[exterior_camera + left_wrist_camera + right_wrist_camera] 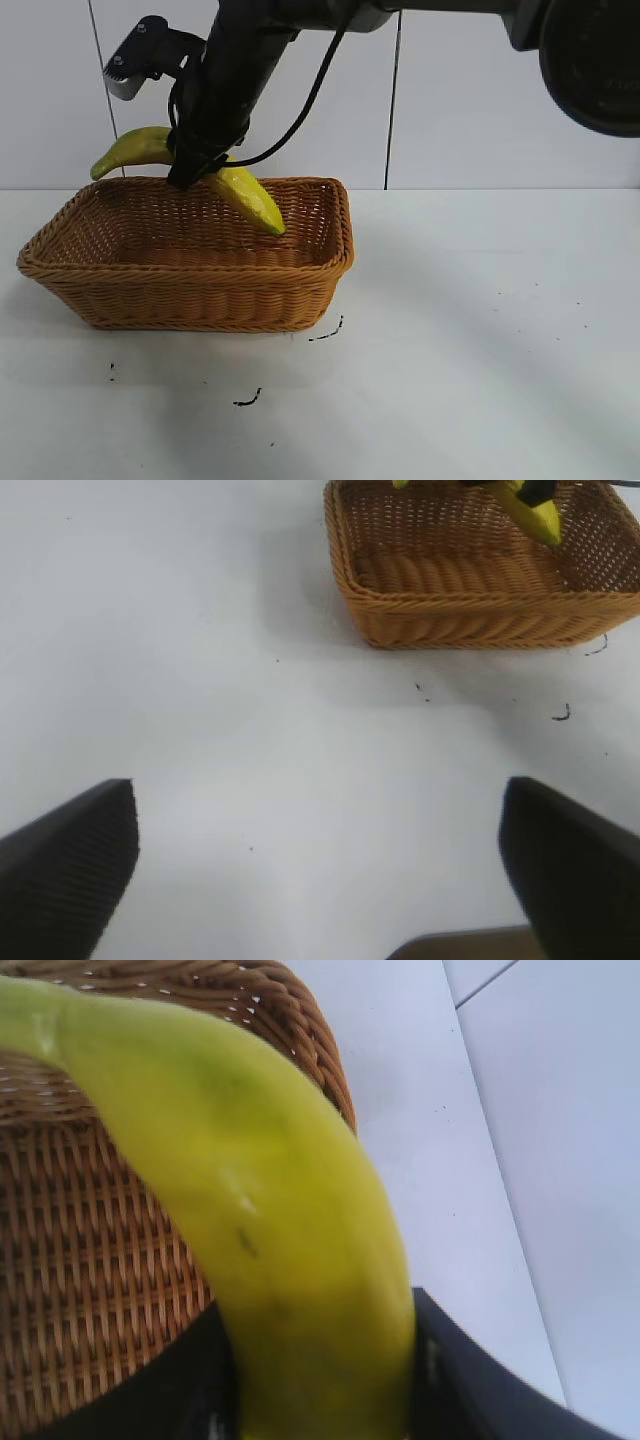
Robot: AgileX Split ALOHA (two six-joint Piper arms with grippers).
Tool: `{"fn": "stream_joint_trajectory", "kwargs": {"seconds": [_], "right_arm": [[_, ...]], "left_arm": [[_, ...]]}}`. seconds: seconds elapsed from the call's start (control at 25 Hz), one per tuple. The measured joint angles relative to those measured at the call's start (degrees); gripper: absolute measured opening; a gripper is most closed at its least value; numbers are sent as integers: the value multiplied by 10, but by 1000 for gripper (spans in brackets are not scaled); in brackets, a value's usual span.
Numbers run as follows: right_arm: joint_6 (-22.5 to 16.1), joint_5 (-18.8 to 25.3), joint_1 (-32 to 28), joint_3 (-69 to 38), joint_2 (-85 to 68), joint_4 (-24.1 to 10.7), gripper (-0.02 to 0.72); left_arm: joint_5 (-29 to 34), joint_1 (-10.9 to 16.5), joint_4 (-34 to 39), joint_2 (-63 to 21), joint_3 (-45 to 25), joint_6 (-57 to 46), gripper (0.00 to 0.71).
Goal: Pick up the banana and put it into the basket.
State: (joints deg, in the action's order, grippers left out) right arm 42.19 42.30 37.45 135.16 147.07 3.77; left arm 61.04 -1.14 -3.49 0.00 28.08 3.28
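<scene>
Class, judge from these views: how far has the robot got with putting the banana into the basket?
Done: the banana is lifted off the table. In hand: the right gripper clamps it mid-length above the basket. Left: lower and release it. The left gripper waits open, away from the basket.

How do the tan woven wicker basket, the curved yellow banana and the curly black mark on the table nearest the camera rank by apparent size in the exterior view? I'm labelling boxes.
1. Tan woven wicker basket, largest.
2. Curved yellow banana, held by the right gripper.
3. Curly black mark, smallest, though nearest the camera.
</scene>
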Motion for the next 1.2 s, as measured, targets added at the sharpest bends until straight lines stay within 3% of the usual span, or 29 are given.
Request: {"fn": "stream_joint_trajectory", "kwargs": {"seconds": [0.28,0.48,0.68,1.0,1.2], "right_arm": [[0,5,0,0,3,8,329],[-10,12,0,0,3,13,589],[-67,37,0,0,-9,15,648],[-272,141,-5,0,-94,14,648],[-405,199,-48,1,-108,15,648]], "left_arm": [[0,0,0,0,0,0,695],[0,0,0,0,0,0,695],[0,0,0,0,0,0,695],[0,0,0,0,0,0,695],[0,0,-1,0,0,0,695]]}}
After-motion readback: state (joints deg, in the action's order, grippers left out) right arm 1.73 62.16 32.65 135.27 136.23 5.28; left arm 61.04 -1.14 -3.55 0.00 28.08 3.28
